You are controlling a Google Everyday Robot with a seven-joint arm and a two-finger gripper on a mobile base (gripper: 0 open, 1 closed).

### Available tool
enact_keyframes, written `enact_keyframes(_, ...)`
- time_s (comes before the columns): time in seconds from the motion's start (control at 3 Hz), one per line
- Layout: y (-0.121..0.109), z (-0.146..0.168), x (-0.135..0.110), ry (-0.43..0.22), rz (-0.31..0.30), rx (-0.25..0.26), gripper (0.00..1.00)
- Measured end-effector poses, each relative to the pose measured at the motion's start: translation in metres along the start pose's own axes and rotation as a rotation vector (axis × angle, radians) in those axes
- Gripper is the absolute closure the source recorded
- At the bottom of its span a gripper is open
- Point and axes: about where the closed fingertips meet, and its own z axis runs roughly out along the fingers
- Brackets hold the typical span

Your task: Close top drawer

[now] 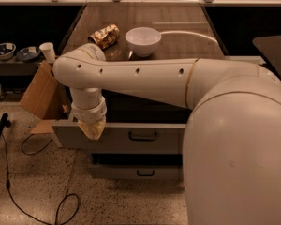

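**Item: top drawer** [117, 138]. Wide grey cabinet drawer with a flat front and a small dark bar handle [143, 136] at centre. It stands pulled out from under the worktop [178, 18], its dark interior showing behind the front. A lower drawer [117, 172] of the same pattern sits further back.

**Handling (judged).** Stiff, probably fairly heavy, running on slides. Not fragile. The painted front looks smooth, so a flat square push should serve better than a grip. Best contact is the front face near the handle. A push at the far left corner may skew it on the slides.

**Pincer** [92, 128]. Tan-coloured, hanging from the white arm [136, 78] at the left end of the drawer front, at its top edge. Whether it touches cannot be told, but it is closed.

**Worktop.** Dark wood grain, carrying a white bowl [143, 40] and a crumpled gold packet [104, 35] just beside it.

**Room.**
- Speckled pale floor [37, 182] with a black cable [61, 205] looping across it.
- Cardboard box [40, 95] left of the drawer.
- White cup [48, 51] on a side ledge.
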Motion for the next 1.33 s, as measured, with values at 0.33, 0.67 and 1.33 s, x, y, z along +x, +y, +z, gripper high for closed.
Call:
enact_keyframes(0.33, -0.003, -0.002, 0.014, 0.062, 0.046, 0.017, 1.0)
enact_keyframes(0.67, -0.002, -0.001, 0.032, 0.122, 0.109, 0.031, 1.0)
enact_keyframes(1.33, 0.0, 0.001, 0.061, 0.207, 0.226, 0.068, 1.0)
